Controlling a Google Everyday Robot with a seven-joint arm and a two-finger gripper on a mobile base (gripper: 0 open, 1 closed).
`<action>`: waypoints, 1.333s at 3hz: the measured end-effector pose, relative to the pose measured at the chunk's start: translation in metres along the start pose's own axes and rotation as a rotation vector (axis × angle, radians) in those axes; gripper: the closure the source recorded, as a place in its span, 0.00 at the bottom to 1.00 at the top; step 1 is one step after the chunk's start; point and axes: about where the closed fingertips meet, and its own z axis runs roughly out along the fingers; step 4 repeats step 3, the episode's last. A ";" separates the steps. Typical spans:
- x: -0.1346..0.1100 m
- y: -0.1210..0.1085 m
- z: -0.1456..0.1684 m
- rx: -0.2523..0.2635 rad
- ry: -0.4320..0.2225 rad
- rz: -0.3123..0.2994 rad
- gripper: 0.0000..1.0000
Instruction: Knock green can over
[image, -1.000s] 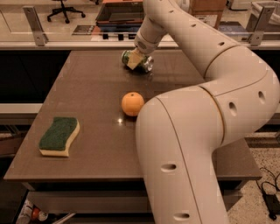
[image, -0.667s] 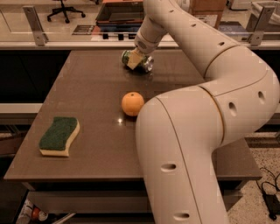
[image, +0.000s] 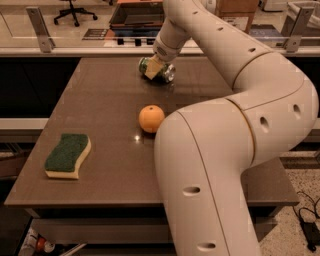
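Near the far edge of the table (image: 100, 125), at 12 o'clock from the orange (image: 151, 118), the green can (image: 166, 73) lies on its side with its silver end pointing to 4 o'clock. The claw (image: 152, 67) sits directly over the can's middle and touches it; green shows at the claw's 10 o'clock, silver at its 4 o'clock. Whether the claw is open or closed cannot be told. The sponge (image: 67, 155) lies at 8 o'clock from the orange, well apart.
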 end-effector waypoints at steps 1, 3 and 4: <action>0.000 0.001 0.003 -0.003 0.003 0.000 0.13; 0.001 0.002 0.007 -0.008 0.006 -0.001 0.00; 0.001 0.002 0.007 -0.008 0.006 -0.001 0.00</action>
